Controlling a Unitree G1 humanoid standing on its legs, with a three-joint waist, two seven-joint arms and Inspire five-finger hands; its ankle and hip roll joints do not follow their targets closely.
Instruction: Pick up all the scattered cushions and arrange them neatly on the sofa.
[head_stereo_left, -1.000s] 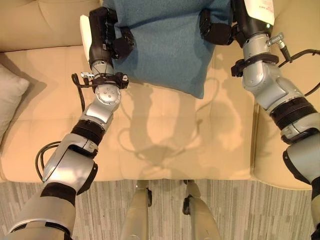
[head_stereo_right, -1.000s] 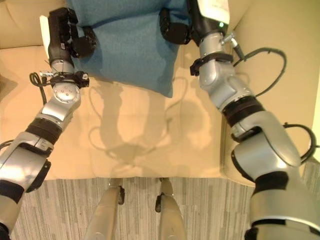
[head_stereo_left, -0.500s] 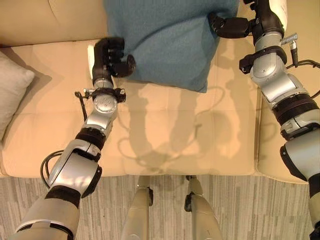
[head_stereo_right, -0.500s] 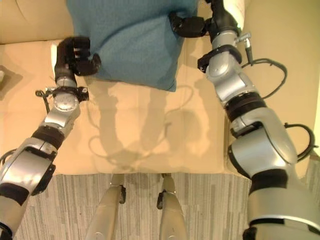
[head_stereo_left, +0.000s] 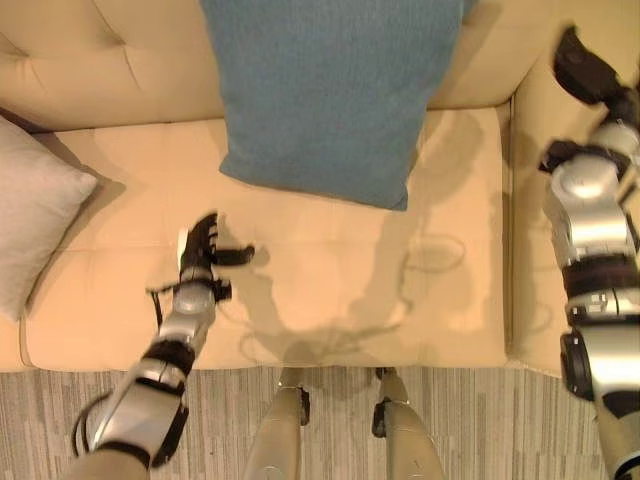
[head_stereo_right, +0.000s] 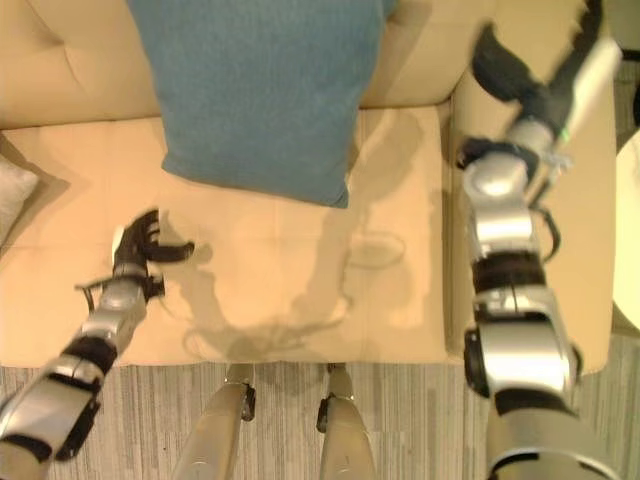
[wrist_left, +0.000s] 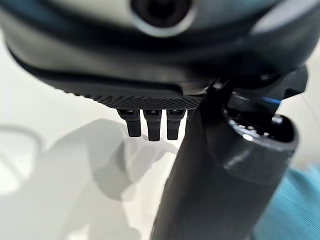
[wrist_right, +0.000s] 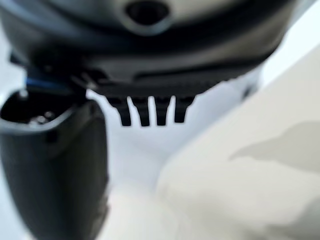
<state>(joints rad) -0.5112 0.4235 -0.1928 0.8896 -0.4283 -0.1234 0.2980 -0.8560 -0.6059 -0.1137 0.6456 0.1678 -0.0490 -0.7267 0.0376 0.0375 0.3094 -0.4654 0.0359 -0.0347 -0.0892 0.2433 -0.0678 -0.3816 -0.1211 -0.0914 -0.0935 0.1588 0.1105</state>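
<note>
Blue cushion (head_stereo_left: 330, 95) leans on the sofa (head_stereo_left: 330, 290) back at twelve o'clock, both hands empty and relaxed wide; unsupported, it may topple forward.

Teal cushion (head_stereo_left: 330, 90) propped on a cream sofa (head_stereo_left: 330, 270), a pale cushion (head_stereo_left: 35, 225) at the far left.
The teal cushion leans upright against the backrest, slightly tilted, its lower corner resting on the seat. The light grey cushion sits at the seat's left end, partly cut off by the frame edge.
</note>
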